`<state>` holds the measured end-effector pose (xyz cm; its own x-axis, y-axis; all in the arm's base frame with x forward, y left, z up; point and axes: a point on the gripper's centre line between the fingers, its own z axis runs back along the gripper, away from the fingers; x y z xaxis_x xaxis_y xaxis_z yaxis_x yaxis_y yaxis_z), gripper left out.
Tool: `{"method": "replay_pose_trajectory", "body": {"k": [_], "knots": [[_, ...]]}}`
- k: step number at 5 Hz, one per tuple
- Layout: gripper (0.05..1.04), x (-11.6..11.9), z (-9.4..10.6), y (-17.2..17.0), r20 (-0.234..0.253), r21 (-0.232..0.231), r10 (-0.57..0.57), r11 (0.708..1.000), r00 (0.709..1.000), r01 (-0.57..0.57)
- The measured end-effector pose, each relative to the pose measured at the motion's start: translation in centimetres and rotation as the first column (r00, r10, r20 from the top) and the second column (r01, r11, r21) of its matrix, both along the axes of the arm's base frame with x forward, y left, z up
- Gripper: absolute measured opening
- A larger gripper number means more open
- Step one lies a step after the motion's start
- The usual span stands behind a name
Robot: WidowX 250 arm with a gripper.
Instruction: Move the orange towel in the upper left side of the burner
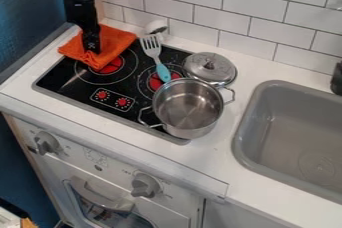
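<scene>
The gripper [91,46] hangs down at the upper left, its tip low over the orange towel and seeming to touch it. Whether it holds any cloth is hard to make out. The orange towel [117,42] lies folded across the upper left corner of the black burner top [63,80], partly on the white counter behind. It covers part of the upper left red burner ring [112,65].
A fork-like spatula with a blue handle [161,69] lies right of the towel. A steel pot [188,107] stands at the burner top's right side, with a lid [210,68] behind it. The grey sink [294,137] is farther right; a tiled wall [227,7] rises behind.
</scene>
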<state>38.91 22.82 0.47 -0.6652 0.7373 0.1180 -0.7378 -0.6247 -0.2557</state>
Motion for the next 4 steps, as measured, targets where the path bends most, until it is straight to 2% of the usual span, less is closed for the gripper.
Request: {"method": "replay_pose_trajectory", "body": {"k": [1, 3, 4], "knots": [[1.001, -0.4, 0.1, -0.3, 0.021, -0.011, 0.008, 1.0, 1.0, -0.007], [1.001, -0.7, 1.2, -0.6, 0.041, 0.006, 0.009, 1.0, 0.999, -0.009], [1.001, -1.2, 4.1, -1.0, 0.082, 0.058, 0.013, 0.998, 0.997, -0.018]]}}
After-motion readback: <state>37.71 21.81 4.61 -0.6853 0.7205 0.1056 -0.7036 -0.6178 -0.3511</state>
